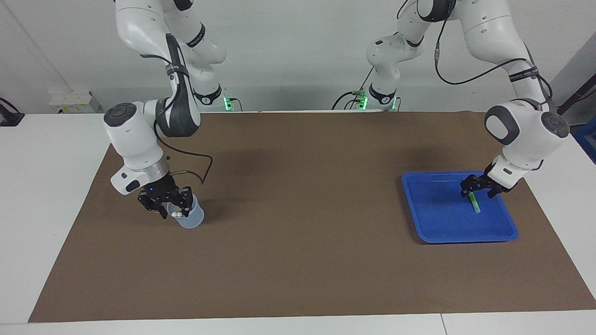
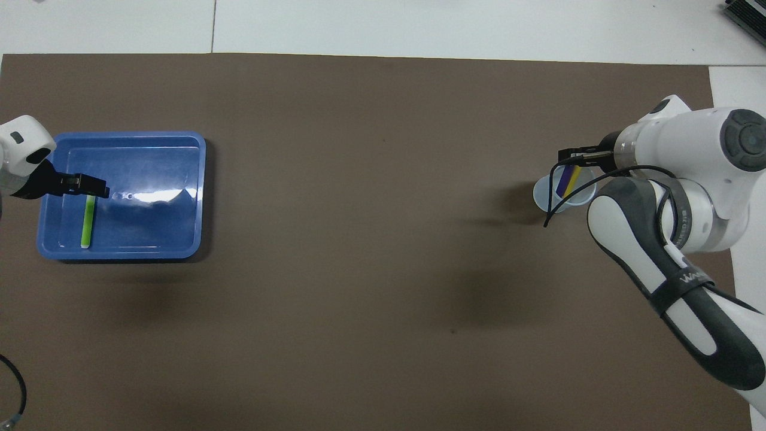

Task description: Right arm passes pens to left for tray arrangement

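Purple pen [image 2: 563, 181] and yellow pen [image 2: 574, 177] upright in cup [image 1: 190, 217] at table's right-arm end, right gripper [image 1: 168, 205] fingers part-open around them, grip unclear; green pen [image 1: 474, 202] flat in tray [image 1: 437, 228], left gripper [image 1: 476, 188] spread wide, empty, above.

No readable text, only partial white lettering on the right arm [image 2: 688, 281] strap.
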`<state>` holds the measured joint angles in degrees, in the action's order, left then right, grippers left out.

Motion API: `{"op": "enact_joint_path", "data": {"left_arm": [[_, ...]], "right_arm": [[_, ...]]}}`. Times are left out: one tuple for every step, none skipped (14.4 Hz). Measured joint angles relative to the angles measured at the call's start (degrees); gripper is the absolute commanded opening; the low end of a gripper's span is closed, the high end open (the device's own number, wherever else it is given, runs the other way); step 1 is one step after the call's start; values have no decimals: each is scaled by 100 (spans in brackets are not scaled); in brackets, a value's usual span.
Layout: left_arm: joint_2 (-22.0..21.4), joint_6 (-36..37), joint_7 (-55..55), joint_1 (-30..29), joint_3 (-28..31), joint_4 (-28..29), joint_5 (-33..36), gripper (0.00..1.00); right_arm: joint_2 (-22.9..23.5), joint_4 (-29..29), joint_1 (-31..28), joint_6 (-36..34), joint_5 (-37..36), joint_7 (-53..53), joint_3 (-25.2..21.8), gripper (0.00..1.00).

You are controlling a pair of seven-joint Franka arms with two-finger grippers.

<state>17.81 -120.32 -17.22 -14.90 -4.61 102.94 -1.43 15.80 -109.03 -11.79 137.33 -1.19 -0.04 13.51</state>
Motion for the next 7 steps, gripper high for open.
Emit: {"op": "enact_joint_path", "data": {"left_arm": [[-25,128,103,50,-6,-137,0,100],[-62,193,156,93,-7,-230,0,100],[-116,215,187,126,-11,-285,0,100],[-173,218,196,140,-13,-293,0,100],[-221,220,195,142,-13,-283,0,100],[-241,218,194,142,-13,-276,0,100],[-242,215,194,143,-12,-275,0,100]], "right_arm": [[9,-14,1,2,-32,0,0,62],[12,-27,2,4,-39,0,0,61],[12,-33,2,5,-41,0,0,59],[11,-35,4,5,-42,0,0,58],[11,-35,6,6,-43,0,0,57],[11,-35,7,8,-43,0,0,54],[11,-35,7,8,-44,0,0,51]]}}
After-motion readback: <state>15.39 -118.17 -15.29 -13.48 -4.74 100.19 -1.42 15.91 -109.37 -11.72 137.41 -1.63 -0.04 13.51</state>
